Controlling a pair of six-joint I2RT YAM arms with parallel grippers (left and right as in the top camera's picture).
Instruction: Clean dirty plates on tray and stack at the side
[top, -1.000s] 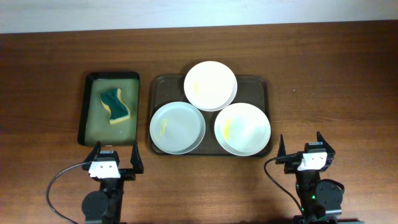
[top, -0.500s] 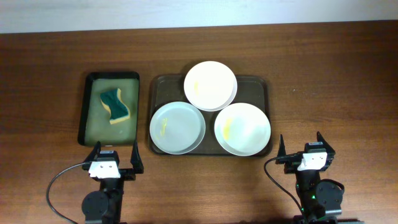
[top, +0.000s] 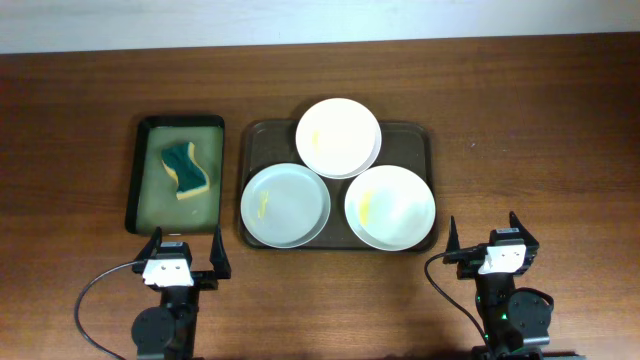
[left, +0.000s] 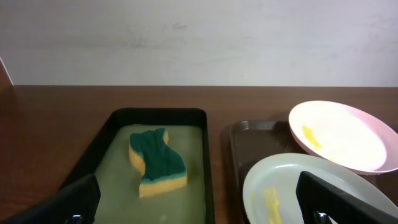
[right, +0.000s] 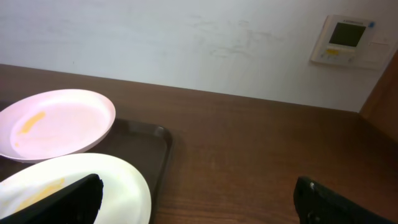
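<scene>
Three white plates lie on the dark grey-brown tray (top: 420, 135). The back plate (top: 338, 137) has a faint yellow smear. The front left plate (top: 285, 204) is grey-blue tinted with a yellow smear. The front right plate (top: 390, 207) has a yellow smear. My left gripper (top: 185, 250) is open and empty at the table's front edge, below the green tray. My right gripper (top: 492, 237) is open and empty at the front right, right of the plates. The left wrist view shows the back plate (left: 342, 134) and the tinted plate (left: 280, 193); the right wrist view shows the back plate (right: 56, 121) and the front right plate (right: 93, 180).
A narrow dark green tray (top: 148, 215) stands left of the big tray and holds a green and yellow sponge (top: 186, 169), also in the left wrist view (left: 155, 162). Bare wooden table (top: 540, 130) lies to the right. A white wall runs behind.
</scene>
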